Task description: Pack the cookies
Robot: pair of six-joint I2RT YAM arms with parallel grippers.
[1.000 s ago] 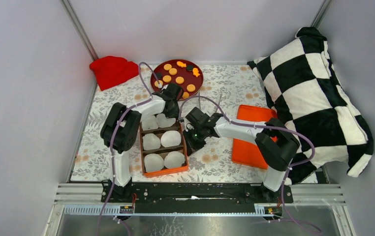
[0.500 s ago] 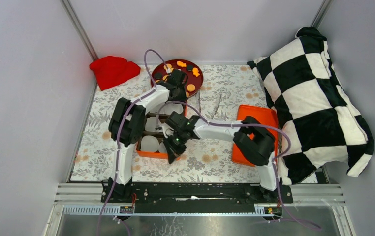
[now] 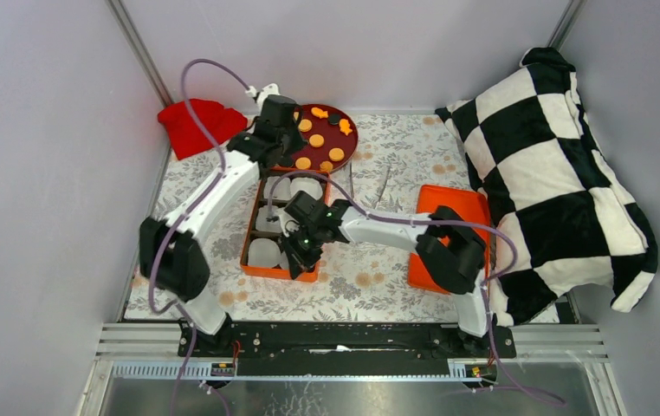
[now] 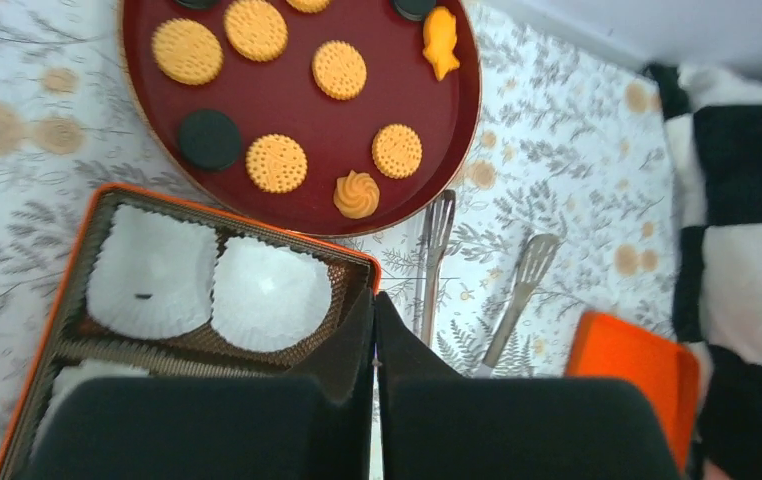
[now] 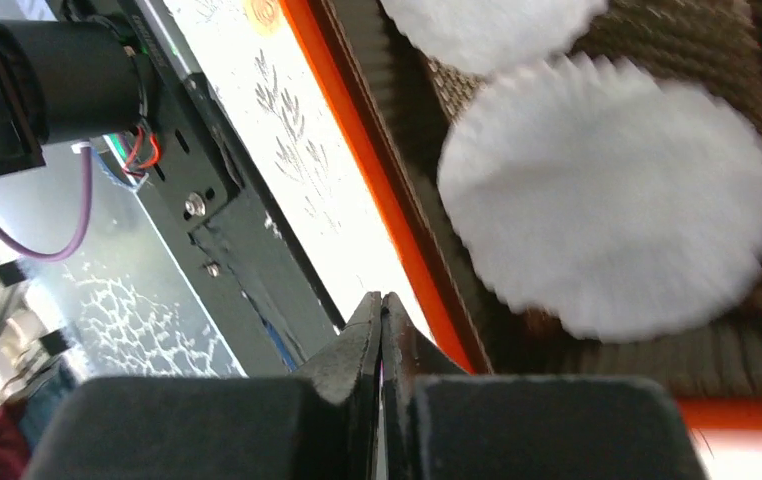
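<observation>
Left gripper (image 4: 374,300): fingers pressed together; nothing between them; tip held high above the plate
Right gripper (image 5: 382,300): fingers clenched tight; nothing grasped; tip over the box's near orange rim, close to a liner
Cookies (image 4: 277,163): all on the plate; six round biscuit discs visible in the left wrist view; none in the box
Plate (image 4: 287,105): dark red, round; touching or just beyond the box's far edge; also carries black discs, a fish-shaped piece and a swirl-shaped piece
Box (image 3: 262,269): orange outside, brown inside; divided into compartments
Liners (image 4: 153,270): white, crinkled; seated in the compartments; all visible ones empty
Fork (image 4: 435,250) and spatula (image 4: 522,290): lying on the floral cloth right of the box
Orange lid (image 4: 637,365): further right; beside the checked pillow (image 3: 560,165)
</observation>
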